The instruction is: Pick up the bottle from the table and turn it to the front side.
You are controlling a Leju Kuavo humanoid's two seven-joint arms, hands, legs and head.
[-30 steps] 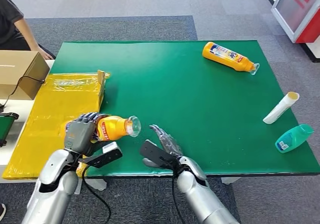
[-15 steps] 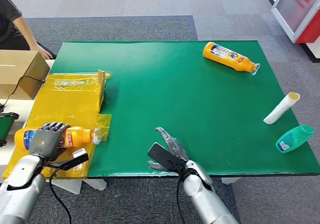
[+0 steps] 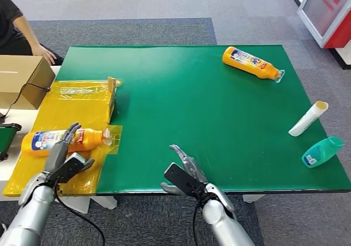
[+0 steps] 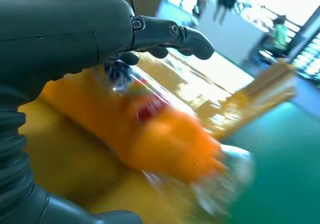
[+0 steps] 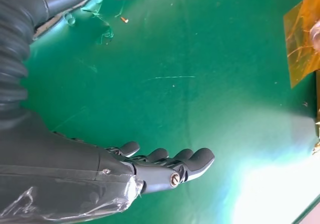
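Head view shows you the orange bottle [image 3: 62, 140] lying on its side on the yellow sheet [image 3: 74, 111] at the left end of the green table [image 3: 198, 103], clear cap toward the table's middle, blue label at the far end. Your left hand [image 3: 62, 155] is just beside it on the near side, fingers spread above its body; whether they touch it, you cannot tell. Your right hand [image 3: 186, 166] hovers over the near table edge, fingers straight and apart, holding nothing. Farther off lie a second orange bottle [image 3: 250, 62], a white tube [image 3: 308, 118] and a teal bottle [image 3: 323, 151].
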